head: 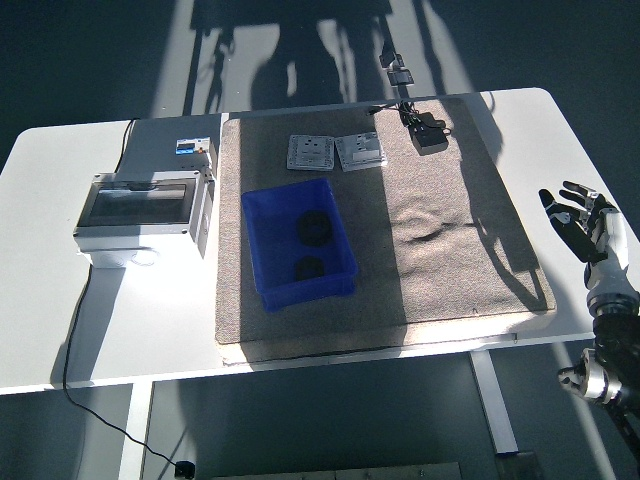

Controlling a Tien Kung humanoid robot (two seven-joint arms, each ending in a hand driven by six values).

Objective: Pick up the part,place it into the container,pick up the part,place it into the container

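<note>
A blue plastic container (297,242) sits on the brown mat (440,250) left of centre. Two black round parts lie inside it, one further back (314,226) and one nearer the front (308,268). My right hand (580,215) is over the white table at the right edge, off the mat, with fingers spread and nothing in it. The left arm is out of view.
Two grey switch plates (335,152) lie at the back of the mat. A black adapter (430,137) with a cable sits at the back right. A grey electrical box (145,212) with a clear lid stands left of the mat, with a cable hanging off the near edge.
</note>
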